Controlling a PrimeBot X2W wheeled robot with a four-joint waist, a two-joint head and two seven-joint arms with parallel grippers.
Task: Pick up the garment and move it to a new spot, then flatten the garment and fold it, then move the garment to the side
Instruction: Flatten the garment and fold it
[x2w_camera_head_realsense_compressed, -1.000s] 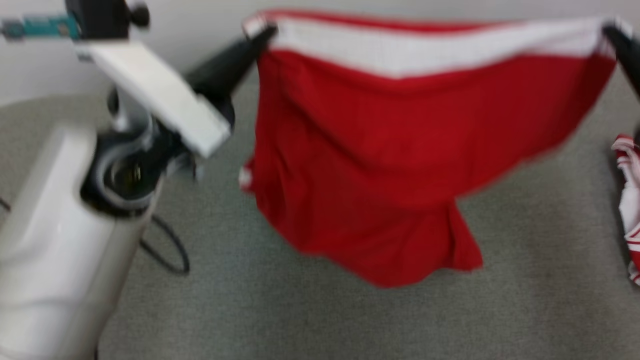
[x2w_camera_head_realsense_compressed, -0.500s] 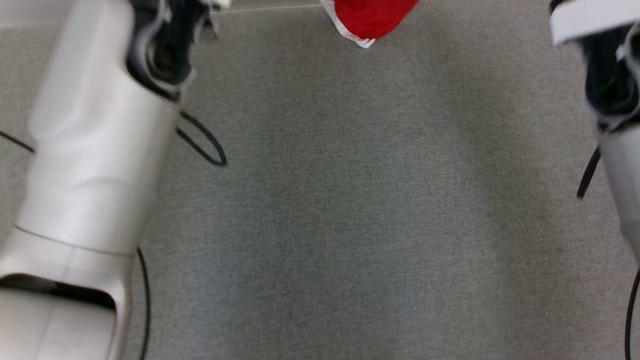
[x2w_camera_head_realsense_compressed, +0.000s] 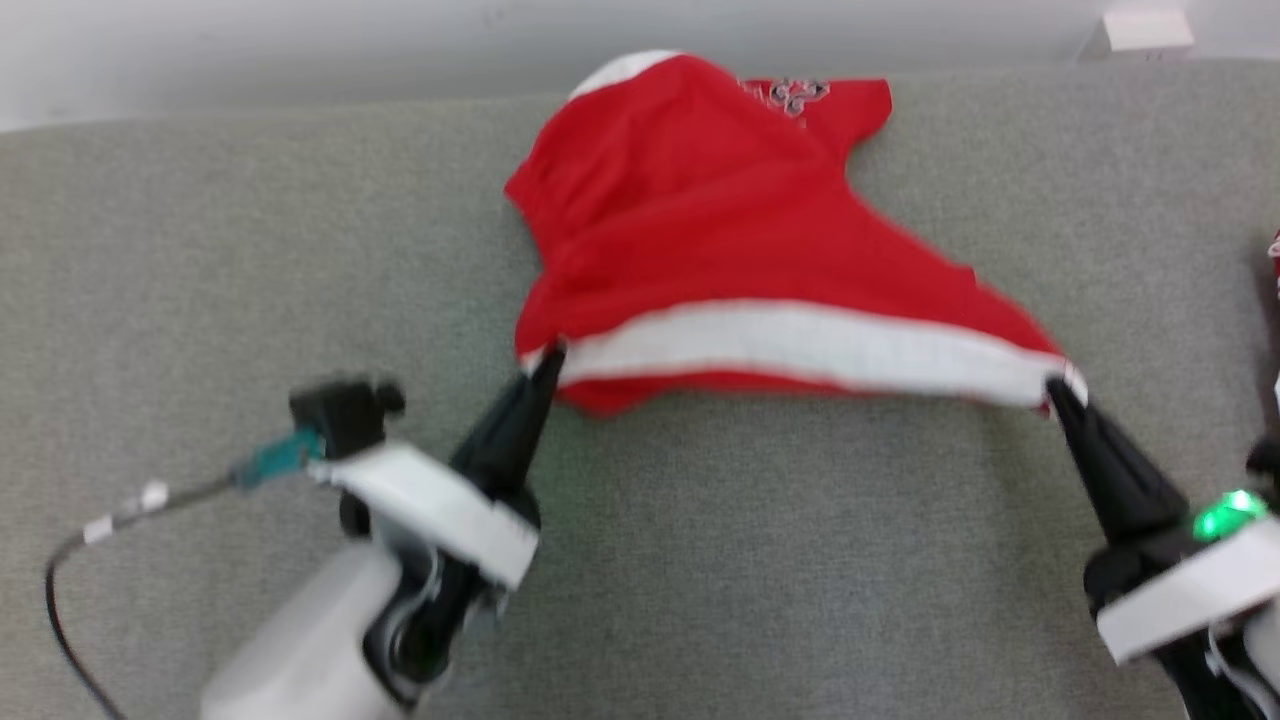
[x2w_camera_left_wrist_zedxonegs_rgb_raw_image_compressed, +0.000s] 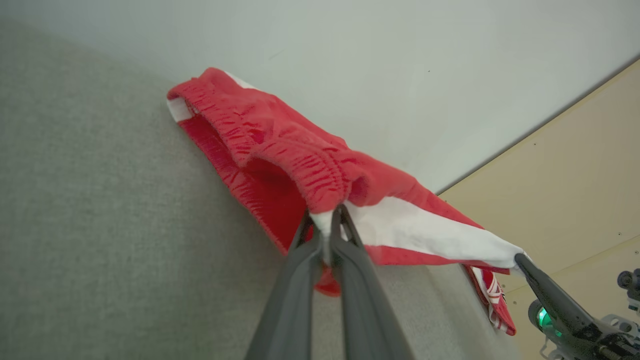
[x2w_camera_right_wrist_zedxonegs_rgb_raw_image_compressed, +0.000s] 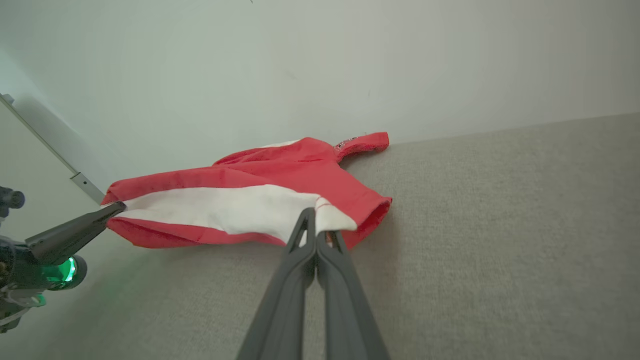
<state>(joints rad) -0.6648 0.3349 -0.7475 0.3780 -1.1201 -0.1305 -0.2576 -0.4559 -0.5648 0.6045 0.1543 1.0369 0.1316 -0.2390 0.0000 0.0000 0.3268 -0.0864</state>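
Observation:
The garment is red with a white band along one edge. Its far part lies on the grey padded surface up against the wall, and the white-banded edge is stretched between my two grippers. My left gripper is shut on the left corner of that band; the left wrist view shows the pinch on the bunched garment. At the other end, my right gripper is shut on the right corner, with its pinch on the garment clear in the right wrist view.
Another red and white cloth lies at the right edge of the surface. A pale wall runs along the far edge, with a small white block at its base. A black cable trails from my left wrist.
The head camera has swung widely. The garment hung in the air between both grippers a second ago; now its far part rests on the surface by the wall, both corners still gripped.

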